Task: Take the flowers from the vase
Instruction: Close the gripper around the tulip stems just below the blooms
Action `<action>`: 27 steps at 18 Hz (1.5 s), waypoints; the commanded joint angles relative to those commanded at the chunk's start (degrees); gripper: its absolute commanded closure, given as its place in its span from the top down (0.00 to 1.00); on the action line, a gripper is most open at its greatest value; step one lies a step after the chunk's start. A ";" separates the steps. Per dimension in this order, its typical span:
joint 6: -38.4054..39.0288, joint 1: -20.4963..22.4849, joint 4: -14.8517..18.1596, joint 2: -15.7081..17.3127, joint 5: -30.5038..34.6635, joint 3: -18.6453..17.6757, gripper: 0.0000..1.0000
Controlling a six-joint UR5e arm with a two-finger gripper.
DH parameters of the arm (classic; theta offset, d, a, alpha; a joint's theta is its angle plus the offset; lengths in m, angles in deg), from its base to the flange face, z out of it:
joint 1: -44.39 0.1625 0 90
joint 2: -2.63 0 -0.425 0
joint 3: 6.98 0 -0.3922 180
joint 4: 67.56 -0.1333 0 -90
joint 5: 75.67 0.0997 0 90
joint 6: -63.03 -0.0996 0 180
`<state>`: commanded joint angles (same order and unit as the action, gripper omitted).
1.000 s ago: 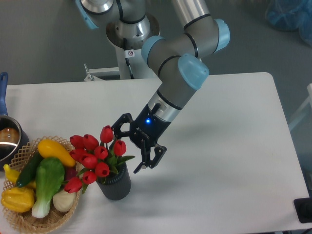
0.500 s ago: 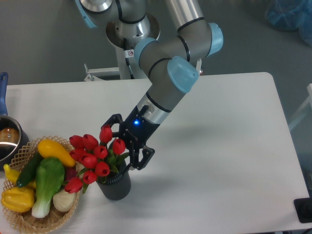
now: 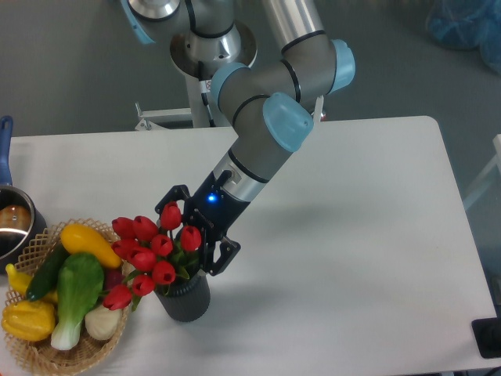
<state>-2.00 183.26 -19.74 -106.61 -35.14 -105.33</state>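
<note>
Nearest the camera, the dark ribbed vase point(image 3: 184, 298) stands upright on the white bench point(image 3: 352, 258), toward the front left; the red tulips point(image 3: 153, 251) sit in it, buds closed, the bunch leaning left over the rim; just left of the vase, a wicker basket point(image 3: 39, 352) holds a yellow squash point(image 3: 90, 244), a green leafy vegetable point(image 3: 76, 294), a yellow pepper point(image 3: 27, 319) and a dark cucumber point(image 3: 45, 274); the lowest tulip bud overlaps the basket's edge; behind the bunch, the tool point(image 3: 193, 236) hangs with fingers spread apart, one finger point(image 3: 174, 196) by the top bud, the other at the right-hand side of the bunch, above the vase rim; contact with the flowers cannot be made out; at the far left edge, a metal pot point(image 3: 12, 227) with a blue handle; the arm point(image 3: 266, 133) slopes up and back to its base.
</note>
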 joint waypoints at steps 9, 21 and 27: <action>-2.02 0.26 0.00 -0.71 -3.61 -0.79 0.63; -2.20 0.96 0.00 -0.71 -5.28 -0.79 0.38; -1.85 2.37 0.00 -0.18 -10.11 -0.79 0.38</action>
<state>-3.85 185.63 -19.74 -106.79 -45.25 -106.12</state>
